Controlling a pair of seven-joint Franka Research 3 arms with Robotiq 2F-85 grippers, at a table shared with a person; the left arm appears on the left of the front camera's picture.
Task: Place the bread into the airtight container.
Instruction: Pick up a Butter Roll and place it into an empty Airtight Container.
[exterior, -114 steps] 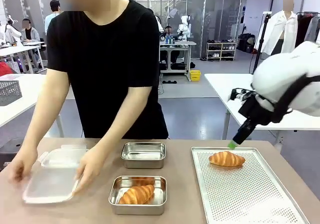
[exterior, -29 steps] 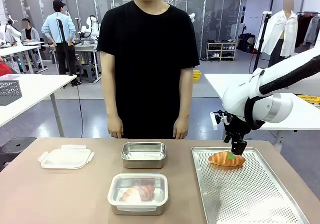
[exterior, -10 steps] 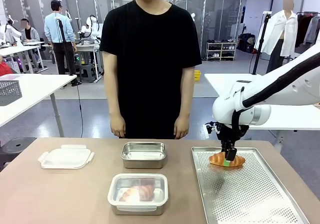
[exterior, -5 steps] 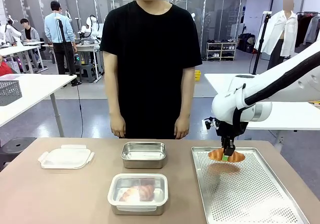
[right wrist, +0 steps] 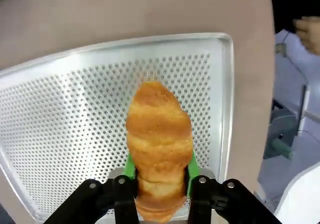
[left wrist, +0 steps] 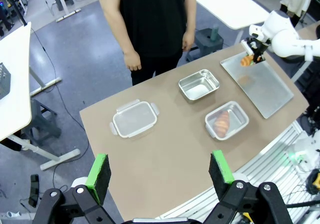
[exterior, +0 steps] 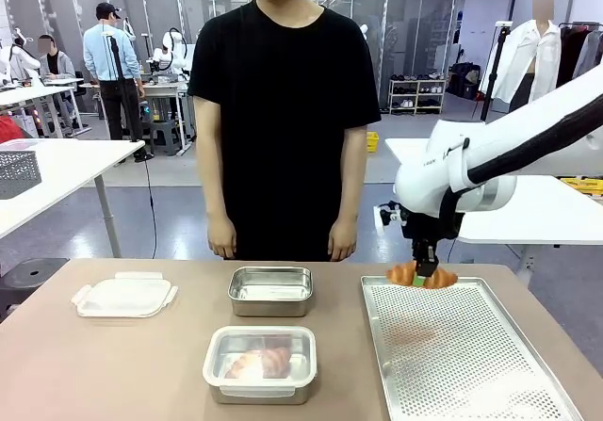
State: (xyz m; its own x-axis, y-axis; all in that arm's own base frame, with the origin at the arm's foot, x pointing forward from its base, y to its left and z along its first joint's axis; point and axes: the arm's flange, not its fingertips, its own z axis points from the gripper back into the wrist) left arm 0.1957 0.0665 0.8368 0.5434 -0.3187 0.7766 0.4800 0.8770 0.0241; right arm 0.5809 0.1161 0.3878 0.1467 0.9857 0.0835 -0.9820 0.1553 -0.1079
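My right gripper (exterior: pixel 421 272) is shut on a golden croissant (exterior: pixel 421 276) and holds it in the air over the far end of the perforated metal tray (exterior: pixel 471 364). In the right wrist view the croissant (right wrist: pixel 159 134) sits between the green pads above the tray (right wrist: pixel 60 114). An open, empty steel container (exterior: pixel 271 291) stands at the table's middle, in front of the person. Nearer me a second container (exterior: pixel 260 363) holds another croissant under a clear lid. My left gripper (left wrist: pixel 159 171) is open, high above the table's near-left side.
A spare clear lid (exterior: pixel 124 297) lies at the table's far left. The person (exterior: pixel 283 110) stands at the far edge with both hands hanging down. The brown tabletop (exterior: pixel 104 364) is bare between the lid and the containers.
My right gripper has lifted the croissant off the tray and carried it slightly up and left. Earlier, the person put a lid on the near container and drew back.
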